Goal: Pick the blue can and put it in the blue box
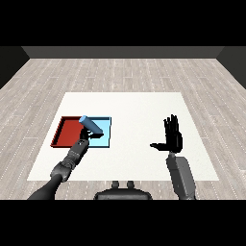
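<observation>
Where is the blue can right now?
In the head view, the blue can is on the left side, tilted in the left hand, above the seam between the red tray and the light blue tray.

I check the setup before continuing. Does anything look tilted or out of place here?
Only the blue can: it is tilted, not upright, in the left hand over the trays, around the border between the red tray and the light blue tray.

left hand (82,142): fingers too dark and small to tell, partly behind blue can (91,126) | can: lower end hidden by hand | light blue tray (106,130): left part covered by can, left of centre | both forearms cut off at lower band
</observation>
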Motion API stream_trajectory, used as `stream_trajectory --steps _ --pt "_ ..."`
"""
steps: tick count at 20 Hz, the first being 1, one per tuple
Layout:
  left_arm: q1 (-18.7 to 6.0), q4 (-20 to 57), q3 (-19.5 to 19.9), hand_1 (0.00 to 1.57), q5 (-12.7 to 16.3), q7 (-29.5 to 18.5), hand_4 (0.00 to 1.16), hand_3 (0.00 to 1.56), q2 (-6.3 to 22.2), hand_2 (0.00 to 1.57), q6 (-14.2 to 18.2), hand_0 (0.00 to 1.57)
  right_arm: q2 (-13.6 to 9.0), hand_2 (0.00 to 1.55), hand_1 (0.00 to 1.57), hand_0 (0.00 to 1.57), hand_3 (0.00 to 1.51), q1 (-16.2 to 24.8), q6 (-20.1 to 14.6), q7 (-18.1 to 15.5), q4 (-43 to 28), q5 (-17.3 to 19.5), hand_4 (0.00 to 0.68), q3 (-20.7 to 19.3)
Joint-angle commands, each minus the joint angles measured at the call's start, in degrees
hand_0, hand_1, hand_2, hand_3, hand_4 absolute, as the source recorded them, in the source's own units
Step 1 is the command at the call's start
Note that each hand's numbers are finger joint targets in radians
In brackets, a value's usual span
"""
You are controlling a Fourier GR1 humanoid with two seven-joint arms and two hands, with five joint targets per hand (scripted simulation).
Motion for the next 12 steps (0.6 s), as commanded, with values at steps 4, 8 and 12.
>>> stream_trajectory --steps 4,8,12 --pt "3.1 -15.1 5.8 0.0 5.2 -21.1 0.0 0.0 0.9 0.0 1.1 0.0 0.0 0.0 0.0 0.0 0.0 -0.1 0.5 0.6 -0.8 -0.9 0.0 -0.4" --pt "9.4 -25.2 4.3 0.0 5.8 -30.5 0.0 0.0 -1.8 0.0 -6.0 0.0 0.5 0.0 0.0 0.0 0.0 0.8 -0.4 0.2 0.2 2.0 0.0 1.6" --pt "17.1 -37.3 1.6 0.0 7.1 -32.9 0.0 0.0 -2.7 0.0 -12.4 0.0 -2.2 0.0 0.0 0.0 0.0 1.6 1.6 0.9 0.5 0.7 0.0 -0.7"
